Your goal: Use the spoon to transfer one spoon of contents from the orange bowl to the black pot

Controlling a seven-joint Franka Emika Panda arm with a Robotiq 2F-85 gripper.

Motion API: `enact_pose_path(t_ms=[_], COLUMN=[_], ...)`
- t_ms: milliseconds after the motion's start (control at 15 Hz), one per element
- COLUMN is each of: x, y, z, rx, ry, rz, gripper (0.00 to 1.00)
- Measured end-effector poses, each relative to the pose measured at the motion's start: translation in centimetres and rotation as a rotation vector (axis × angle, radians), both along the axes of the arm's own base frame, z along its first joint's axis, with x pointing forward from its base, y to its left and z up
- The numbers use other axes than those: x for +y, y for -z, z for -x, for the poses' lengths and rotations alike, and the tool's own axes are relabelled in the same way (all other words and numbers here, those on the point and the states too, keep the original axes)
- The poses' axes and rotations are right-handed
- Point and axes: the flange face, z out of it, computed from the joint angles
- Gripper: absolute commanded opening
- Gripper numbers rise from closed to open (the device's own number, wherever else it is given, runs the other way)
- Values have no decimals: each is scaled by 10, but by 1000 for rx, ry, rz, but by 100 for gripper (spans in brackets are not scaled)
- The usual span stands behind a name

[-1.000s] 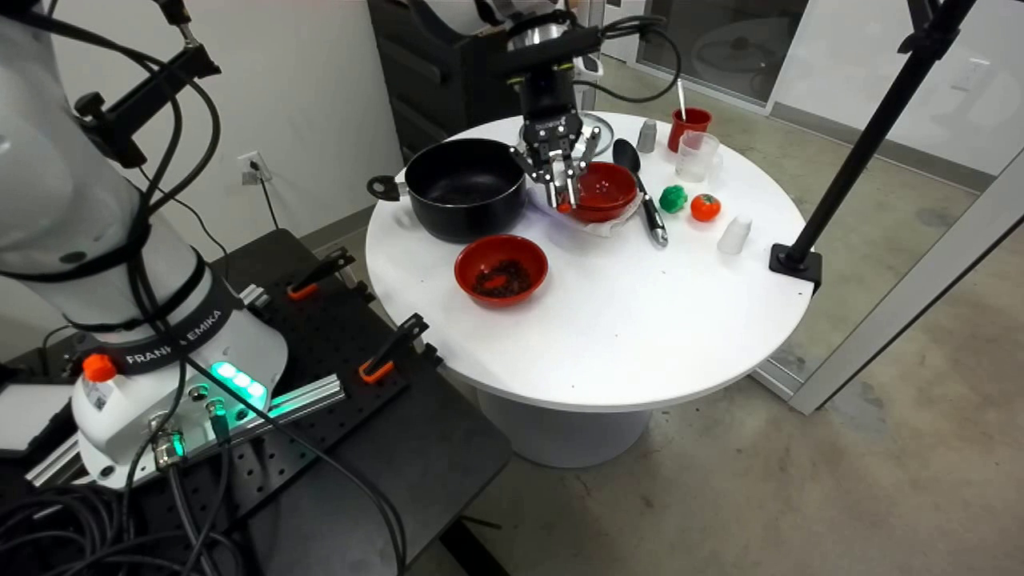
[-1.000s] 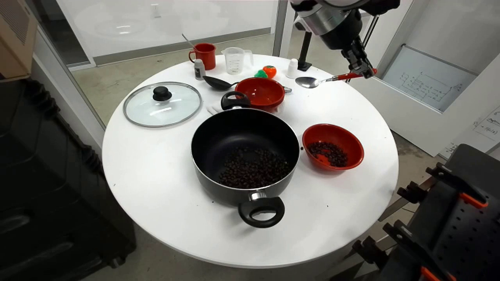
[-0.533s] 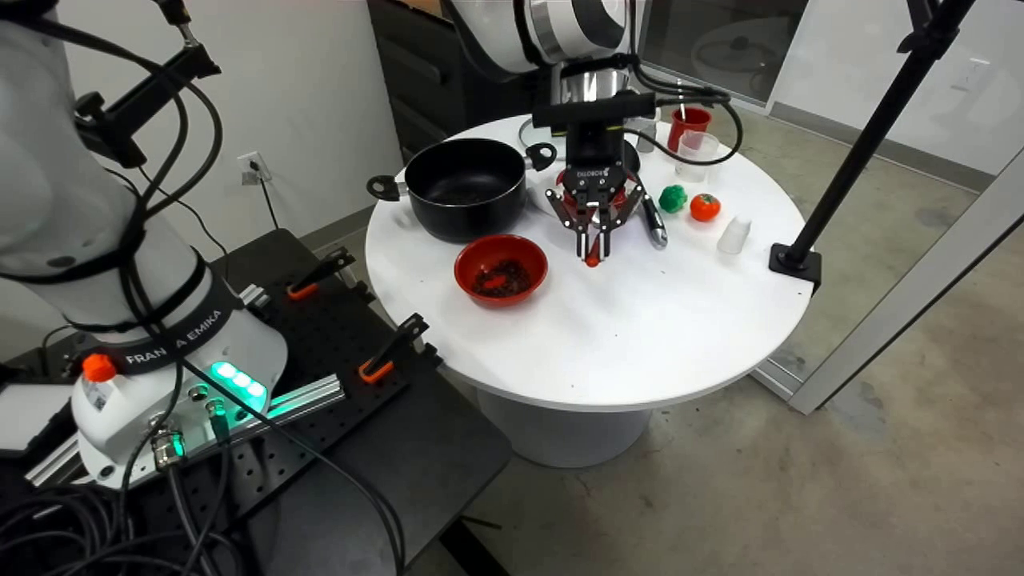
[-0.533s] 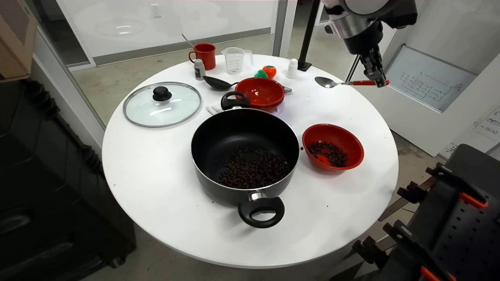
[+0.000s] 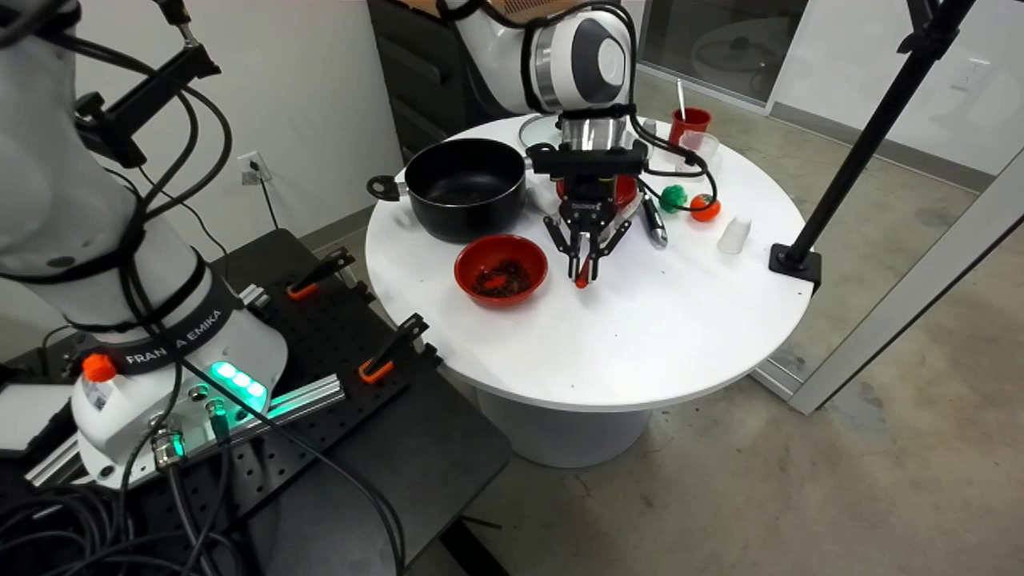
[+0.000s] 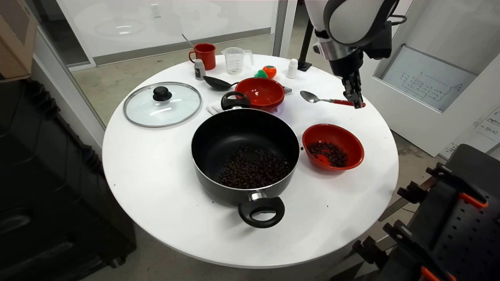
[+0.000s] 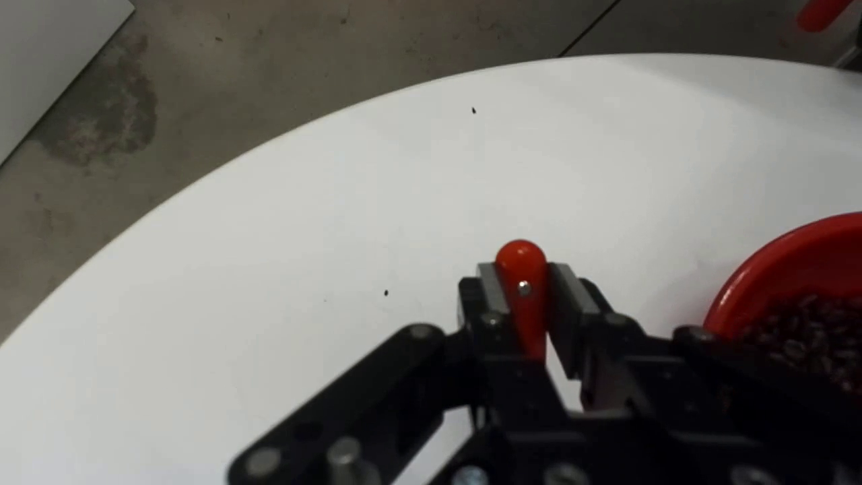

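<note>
A broad white stretch of the round counter (image 5: 656, 336) runs from beneath the claw (image 5: 583, 272) to the near edge and out to the right in an exterior view, where a black pole (image 5: 876, 132) stands on the right edge, well apart from the claw. The wrist view shows the counter's edge curving beyond the fingertips (image 7: 572, 289), white surface lying between. The claw pinches the red handle of the spoon (image 6: 336, 102), whose scoop points left in an exterior view; whether the spoon touches the counter cannot be told.

Nearer than the spoon there sits the red-orange bowl (image 6: 328, 134) with dark beans (image 6: 330, 154) in it, a strip of counter between the two. Just left of that bowl stands the black pot (image 6: 242, 125), beans inside too, its near handle reaching toward the near edge. Past the pot and left of the scoop stand two stacked red bowls (image 6: 259, 91), with a black ladle (image 6: 215, 82) partly hidden behind them. A glass lid (image 6: 142, 107) lies at the far left. Toward the far edge stand a grey shaker (image 6: 199, 70), a red mug (image 6: 205, 56), a measuring cup (image 6: 234, 62) and a white shaker (image 6: 292, 69); a tomato (image 6: 269, 71) sits beside a green piece (image 6: 260, 74) near the stacked bowls.
</note>
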Motion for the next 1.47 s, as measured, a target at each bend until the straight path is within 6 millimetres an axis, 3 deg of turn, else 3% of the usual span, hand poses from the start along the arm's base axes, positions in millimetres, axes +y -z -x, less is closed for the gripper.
enact_pose_path(t_ms=[800,1133,1200,1467], x=[-1,-2,-3,-5], y=[65,78,79,79], z=[-10,-12,-13,-15], rx=[39,61,62,69], ry=[-10,-39,-43,-59], rz=[-61,-90,-97,-114], gripper=[5,5,43,66])
